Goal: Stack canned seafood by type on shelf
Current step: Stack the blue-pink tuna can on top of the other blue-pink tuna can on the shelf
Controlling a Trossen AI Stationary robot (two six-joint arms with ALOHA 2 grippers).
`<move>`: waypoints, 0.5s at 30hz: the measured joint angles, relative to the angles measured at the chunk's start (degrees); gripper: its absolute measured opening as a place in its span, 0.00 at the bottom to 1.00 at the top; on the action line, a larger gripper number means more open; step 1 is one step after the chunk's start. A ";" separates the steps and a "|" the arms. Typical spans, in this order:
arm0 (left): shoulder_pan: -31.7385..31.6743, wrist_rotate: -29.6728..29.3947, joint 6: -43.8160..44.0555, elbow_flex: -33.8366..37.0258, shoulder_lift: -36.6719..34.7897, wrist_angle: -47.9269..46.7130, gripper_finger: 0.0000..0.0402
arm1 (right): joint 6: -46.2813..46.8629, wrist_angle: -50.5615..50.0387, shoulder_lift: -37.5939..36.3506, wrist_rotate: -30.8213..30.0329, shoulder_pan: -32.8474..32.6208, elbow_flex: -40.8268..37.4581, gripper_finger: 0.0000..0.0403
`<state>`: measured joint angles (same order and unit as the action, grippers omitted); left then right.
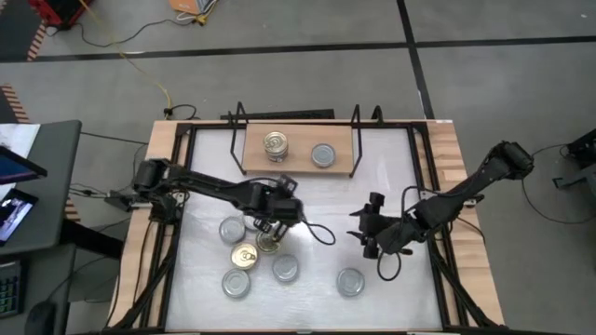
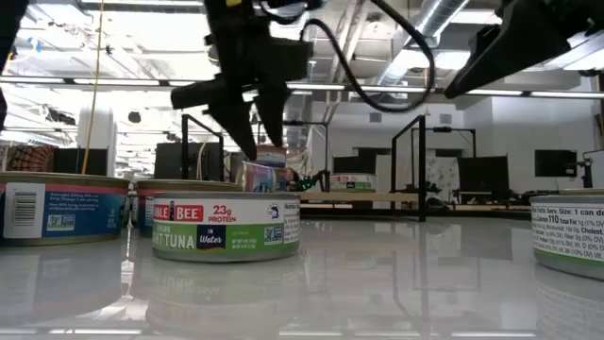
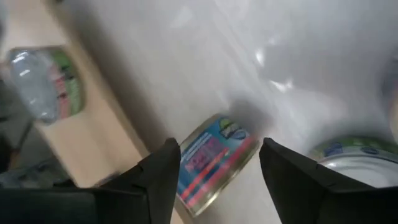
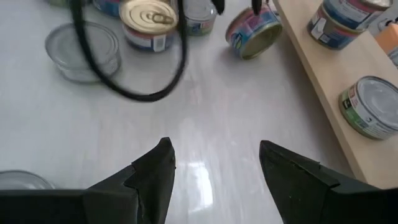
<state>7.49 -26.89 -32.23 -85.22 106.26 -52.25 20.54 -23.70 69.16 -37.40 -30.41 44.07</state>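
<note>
The left gripper (image 1: 268, 234) is hanging with fingers spread over a tilted blue-labelled tin (image 1: 268, 243) that is lying in front of the shelf (image 1: 296, 149). The right gripper (image 1: 364, 228), fingers wide and empty, is waiting nearby.

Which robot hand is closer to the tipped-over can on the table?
The left one. The left gripper hangs right over the tilted tin, fingers spread on either side of it. The right gripper waits farther off, across bare table.
</note>
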 joint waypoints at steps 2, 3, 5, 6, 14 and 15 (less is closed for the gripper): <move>-0.09 0.46 0.14 -5.33 3.85 -5.35 0.54 | -0.02 0.03 0.32 0.04 0.02 0.00 0.66; -0.09 0.04 0.26 -7.73 5.80 -7.63 0.55 | -0.01 -0.01 0.50 0.03 0.02 0.00 0.66; -0.09 -1.94 0.33 -12.10 9.18 -11.69 0.55 | 0.04 -0.18 0.64 0.10 -0.22 -0.20 0.66; -0.11 -3.14 0.33 -14.12 10.82 -13.36 0.55 | 0.06 -0.07 0.62 0.10 -0.37 -0.35 0.66; -0.16 -8.17 -2.59 -20.84 16.15 -19.65 0.55 | -0.01 -0.60 0.21 0.05 -1.87 -0.40 0.66; -0.08 -8.64 -2.66 -20.84 16.11 -20.19 0.55 | 0.01 -0.74 0.09 0.05 -1.88 -0.44 0.66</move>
<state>7.41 -35.53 -34.89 -106.06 122.37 -72.44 20.56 -24.44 69.25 -37.35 -32.29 43.64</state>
